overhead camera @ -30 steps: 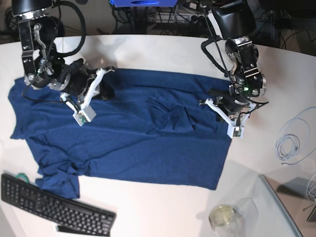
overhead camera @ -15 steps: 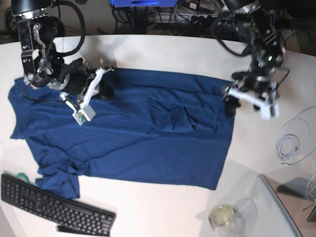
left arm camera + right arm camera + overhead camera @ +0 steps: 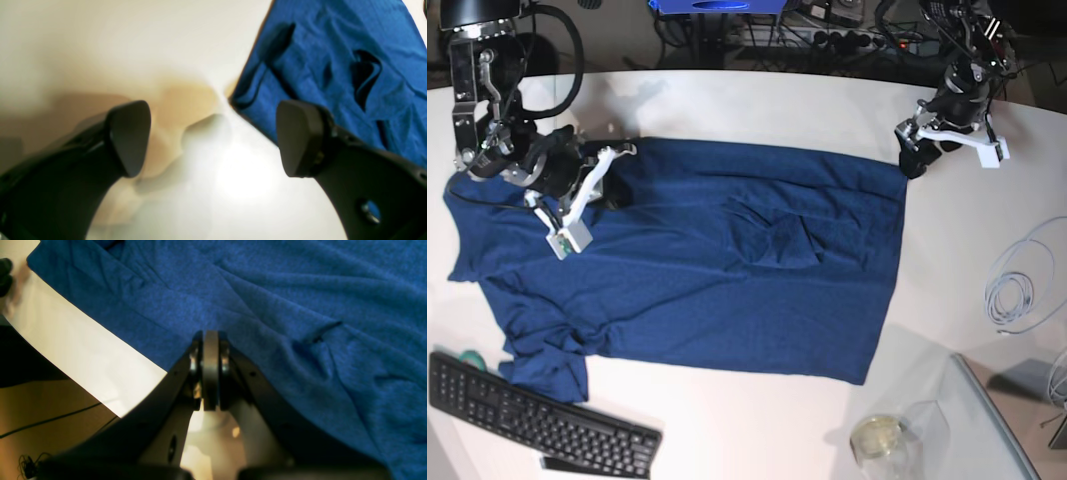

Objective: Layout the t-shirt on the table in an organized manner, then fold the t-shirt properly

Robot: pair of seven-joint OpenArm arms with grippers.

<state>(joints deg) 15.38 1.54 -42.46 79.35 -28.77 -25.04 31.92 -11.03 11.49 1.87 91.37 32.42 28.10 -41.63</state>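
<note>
Right now the t-shirt (image 3: 697, 260) lies spread across the middle of the table (image 3: 757, 100), its far hem running straight and its right edge ending just short of my left gripper (image 3: 213, 140). Bare white tabletop stretches beyond that edge toward a coiled cable (image 3: 1017, 285), and a keyboard (image 3: 537, 420) sits by the near-left corner. My left jaws stand wide apart over bare table, holding nothing. My right gripper (image 3: 210, 370) has its jaws pressed together at the shirt's far-left hem; whether cloth is pinched between them I cannot tell.
</note>
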